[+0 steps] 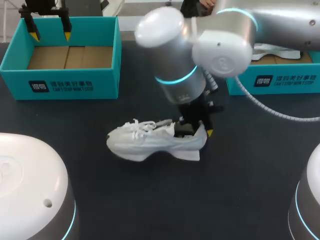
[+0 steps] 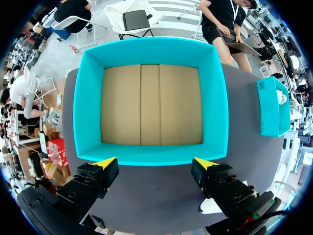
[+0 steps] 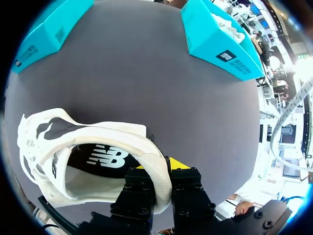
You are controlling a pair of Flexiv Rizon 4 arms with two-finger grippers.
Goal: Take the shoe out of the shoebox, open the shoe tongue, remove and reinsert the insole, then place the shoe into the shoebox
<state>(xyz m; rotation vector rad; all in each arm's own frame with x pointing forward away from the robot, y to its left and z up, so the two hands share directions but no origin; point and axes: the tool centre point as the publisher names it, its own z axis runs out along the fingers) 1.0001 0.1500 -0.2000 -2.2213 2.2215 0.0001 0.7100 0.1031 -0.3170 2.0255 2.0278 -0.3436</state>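
Work rests on the dark, matte surface (image 1: 150, 200), flat and, by its look, grippy enough that a sole should not skate across it. At ten o'clock sits the shoebox (image 1: 70, 82), teal with a bare cardboard floor. Its thin walls will likely flex if bumped. A second box (image 1: 280, 82) of the same teal sits at two o'clock, holding something white and partly hidden behind the right arm.

Near the centre the shoe (image 1: 150, 142), white and laced, is held up off the surface outside both boxes, toe toward nine o'clock and heel toward three. It looks light, with a soft upper that will fold under pressure and a firmer sole and heel. The heel collar seems the soundest place to take hold, since it leaves the laced front free for the other arm.

The right end effector (image 3: 159, 169) comes down at the heel and pinches that collar, one finger inside the opening and one outside. The left end effector (image 2: 156, 164) hangs spread over the near wall of the shoebox, holding nothing.

Inside the opening lies the dark insole (image 3: 98, 159), flat against the bottom. It is probably thin and floppy, best lifted by its heel edge.
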